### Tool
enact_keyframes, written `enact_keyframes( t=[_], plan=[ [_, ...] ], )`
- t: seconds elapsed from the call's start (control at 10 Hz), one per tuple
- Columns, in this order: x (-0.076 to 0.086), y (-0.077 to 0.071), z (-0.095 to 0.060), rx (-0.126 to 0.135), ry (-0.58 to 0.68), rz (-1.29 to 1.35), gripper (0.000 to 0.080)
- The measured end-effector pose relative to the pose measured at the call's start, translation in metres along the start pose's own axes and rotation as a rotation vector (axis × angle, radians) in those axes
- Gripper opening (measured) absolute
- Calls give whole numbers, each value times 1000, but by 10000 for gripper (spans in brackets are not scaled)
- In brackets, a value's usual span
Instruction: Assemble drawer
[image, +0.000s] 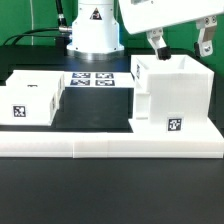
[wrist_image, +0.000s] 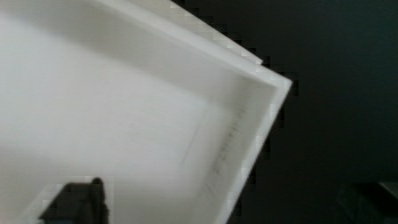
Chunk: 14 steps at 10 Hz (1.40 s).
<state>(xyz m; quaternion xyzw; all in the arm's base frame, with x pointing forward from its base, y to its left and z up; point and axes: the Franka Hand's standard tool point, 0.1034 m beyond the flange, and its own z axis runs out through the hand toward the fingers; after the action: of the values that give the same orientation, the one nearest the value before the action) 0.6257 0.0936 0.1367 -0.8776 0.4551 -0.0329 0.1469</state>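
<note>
The drawer's tall white shell (image: 172, 97) stands at the exterior view's right and carries a square tag low on its front. One smaller white tray (image: 30, 98) with a tag lies at the left; a second tray is behind it. My gripper (image: 180, 45) hangs just above the shell's top rim, open and empty. In the wrist view the shell's white inside and corner edge (wrist_image: 267, 100) fill the left and middle. One dark fingertip (wrist_image: 75, 200) sits over the white inside; the other is barely visible over the dark table beyond the edge. The gripper (wrist_image: 228, 205) thus spans the shell's wall.
The marker board (image: 93, 80) lies flat at the back centre, in front of the arm's white base (image: 95, 30). A long low white rail (image: 110, 146) runs along the front of the black table, touching the shell's foot.
</note>
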Motion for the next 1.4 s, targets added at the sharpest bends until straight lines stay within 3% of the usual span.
enact_keyframes(
  t=[0.2,0.3,0.4,0.7,0.8,1.0,1.2,1.4],
  plan=[
    [1,18,-7,-87,-41,-386,649],
    [1,20,-12,-112,-41,-507,649],
    [4,20,-15,-87,-23,-553,649],
    [6,25,-14,-97,-36,-812,649],
    [12,37,-16,-122,-41,-906,649],
    [30,80,-24,-142,-29,-1073,649],
    [53,118,-28,-160,-32,-1045,649],
    [57,123,-28,-162,-34,-1042,649]
  ],
)
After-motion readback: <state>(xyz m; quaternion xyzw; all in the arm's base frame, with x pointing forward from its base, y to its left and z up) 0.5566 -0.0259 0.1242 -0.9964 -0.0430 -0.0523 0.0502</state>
